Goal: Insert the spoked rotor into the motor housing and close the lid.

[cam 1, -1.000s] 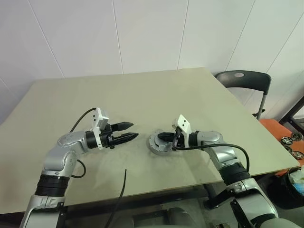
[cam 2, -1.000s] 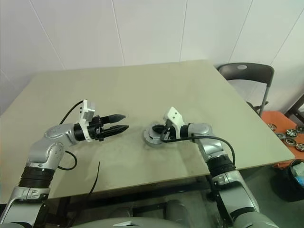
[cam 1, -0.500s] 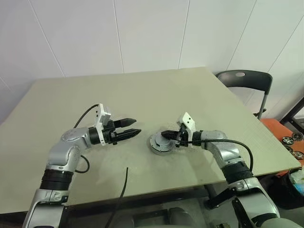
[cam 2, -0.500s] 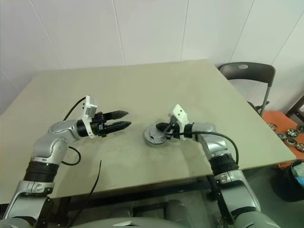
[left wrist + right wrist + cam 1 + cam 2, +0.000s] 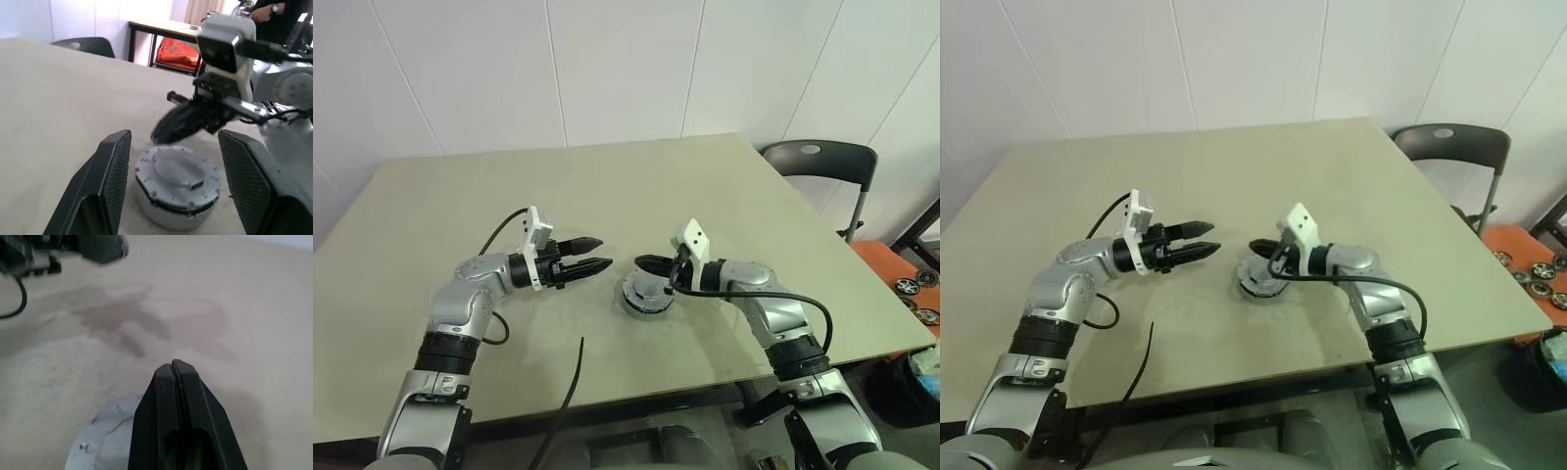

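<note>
The motor housing stands on the table as a short round grey cup, and the flat grey lid lies on top of it. The spoked rotor is hidden. My right gripper hovers just above the lid, shut with nothing between its fingers. To the left of the housing, my left gripper is open and points level at it. In the left wrist view its two fingers frame the housing without touching it.
A loose black cable hangs over the table's front edge near the left arm. A dark chair stands past the right edge, with orange gear and small wheels on the floor there.
My right gripper has lifted off the lid and now hangs just above it, still shut. The left gripper has edged right toward the housing, still open.
</note>
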### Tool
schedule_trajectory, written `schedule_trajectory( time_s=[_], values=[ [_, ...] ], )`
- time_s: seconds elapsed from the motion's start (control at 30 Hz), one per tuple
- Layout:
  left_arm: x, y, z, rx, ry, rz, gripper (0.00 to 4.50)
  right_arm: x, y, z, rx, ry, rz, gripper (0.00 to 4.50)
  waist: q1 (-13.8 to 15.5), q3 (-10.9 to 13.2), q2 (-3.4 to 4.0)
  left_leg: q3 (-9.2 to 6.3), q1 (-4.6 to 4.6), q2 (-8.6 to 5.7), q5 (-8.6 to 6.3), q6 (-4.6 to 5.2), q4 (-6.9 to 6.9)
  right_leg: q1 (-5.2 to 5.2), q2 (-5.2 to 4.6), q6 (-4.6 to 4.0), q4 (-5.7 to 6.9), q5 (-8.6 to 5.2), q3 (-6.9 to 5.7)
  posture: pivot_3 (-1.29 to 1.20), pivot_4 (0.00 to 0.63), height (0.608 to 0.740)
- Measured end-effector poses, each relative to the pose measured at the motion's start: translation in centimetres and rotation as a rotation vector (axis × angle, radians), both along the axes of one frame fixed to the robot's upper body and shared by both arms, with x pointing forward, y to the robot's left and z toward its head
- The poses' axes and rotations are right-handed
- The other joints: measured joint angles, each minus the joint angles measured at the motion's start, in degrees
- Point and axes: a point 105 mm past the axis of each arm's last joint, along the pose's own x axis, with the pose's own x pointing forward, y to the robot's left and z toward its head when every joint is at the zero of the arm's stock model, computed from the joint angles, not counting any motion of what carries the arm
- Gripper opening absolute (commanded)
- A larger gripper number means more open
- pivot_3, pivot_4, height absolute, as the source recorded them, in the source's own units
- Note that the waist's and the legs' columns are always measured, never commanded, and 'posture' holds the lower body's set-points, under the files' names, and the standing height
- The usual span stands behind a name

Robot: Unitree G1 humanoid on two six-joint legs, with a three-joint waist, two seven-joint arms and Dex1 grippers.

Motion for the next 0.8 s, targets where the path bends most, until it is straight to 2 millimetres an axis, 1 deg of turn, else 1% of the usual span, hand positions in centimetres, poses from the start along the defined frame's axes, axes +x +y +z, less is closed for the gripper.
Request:
schedule_trajectory(
  time_s=[0.07, 0.17, 0.27, 0.4, 0.5, 0.57, 0.67, 0.7, 0.77, 0.8],
  values=[
    [-0.3, 0.1, 0.0, 0.006, -0.002, -0.004, 3.02, -0.1, 0.3, -0.2, -0.020, -0.014, 0.008, 0.01, 0.0, 0.0, 0.00, 0.00, 0.00, 0.00, 0.00, 0.00, 0.00, 0.00, 0.00, 0.00, 0.00, -0.01, 0.00, 0.00, 0.000, 0.740],
    [-0.6, 0.2, -0.2, 0.017, 0.010, -0.009, 3.02, 0.0, 0.3, -0.1, -0.037, -0.055, 0.004, 0.01, 0.0, 0.0, 0.00, 0.00, 0.02, -0.01, 0.00, 0.00, 0.01, 0.02, 0.01, 0.03, 0.02, -0.03, -0.01, 0.00, 0.000, 0.740],
    [-0.7, 0.1, -0.1, 0.014, 0.011, -0.019, 3.02, 0.2, 0.2, -0.1, -0.085, -0.126, -0.014, 0.01, 0.0, 0.0, 0.00, 0.00, 0.03, -0.01, 0.00, 0.00, 0.01, 0.02, 0.01, 0.05, 0.02, -0.05, -0.01, 0.00, 0.000, 0.740],
    [-0.6, -0.8, 0.0, -0.011, 0.005, -0.037, 3.02, 1.0, -0.4, 0.3, -0.119, -0.210, -0.081, 0.01, 0.1, 0.0, -0.01, -0.01, 0.01, -0.02, 0.00, 0.00, 0.02, 0.03, 0.01, 0.00, 0.00, -0.01, -0.01, 0.00, 0.000, 0.740],
    [-0.4, -1.4, 0.2, -0.009, -0.014, -0.059, 3.02, 1.1, -1.5, 0.1, -0.180, -0.258, -0.120, 0.52, 0.1, 0.0, -0.02, -0.01, 0.01, -0.04, 0.00, 0.00, 0.02, 0.04, 0.00, -0.01, -0.03, -0.01, -0.01, 0.00, 0.000, 0.740],
    [-0.2, -1.3, 0.0, 0.003, -0.013, -0.071, 3.02, 0.3, -2.4, -0.7, -0.211, -0.247, -0.119, 1.18, 0.1, 0.0, -0.02, 0.00, 0.01, -0.04, -0.01, 0.03, 0.00, 0.04, 0.01, -0.01, -0.03, -0.01, -0.01, 0.00, 0.000, 0.740],
    [0.2, -1.0, -0.4, 0.013, 0.003, -0.076, 3.02, -1.0, -2.4, -1.0, -0.206, -0.225, -0.083, 2.15, 0.0, 0.0, 0.00, 0.00, 0.02, -0.04, -0.02, 0.03, 0.01, 0.03, 0.04, 0.06, -0.01, -0.05, 0.00, 0.00, 0.000, 0.740],
    [0.4, -0.9, -0.4, 0.019, 0.005, -0.078, 3.02, -1.3, -2.3, -0.8, -0.203, -0.223, -0.068, 2.55, 0.0, 0.0, 0.00, 0.01, 0.03, -0.04, -0.01, 0.03, 0.03, 0.04, 0.04, 0.09, 0.00, -0.08, 0.00, 0.00, 0.000, 0.740],
    [0.9, -1.0, -0.2, 0.021, -0.002, -0.078, 3.02, -2.0, -2.1, -0.2, -0.185, -0.208, -0.035, 3.19, 0.0, 0.0, -0.01, -0.01, 0.06, -0.03, -0.01, 0.03, 0.06, 0.09, 0.05, 0.13, 0.00, -0.11, -0.01, 0.00, 0.000, 0.740],
    [1.0, -1.0, -0.1, 0.022, -0.008, -0.078, 3.02, -2.2, -2.0, 0.0, -0.181, -0.201, -0.024, 3.19, 0.1, 0.0, -0.02, -0.01, 0.08, -0.03, -0.01, 0.03, 0.06, 0.12, 0.05, 0.15, -0.01, -0.12, -0.02, 0.00, 0.000, 0.740]
  ],
)
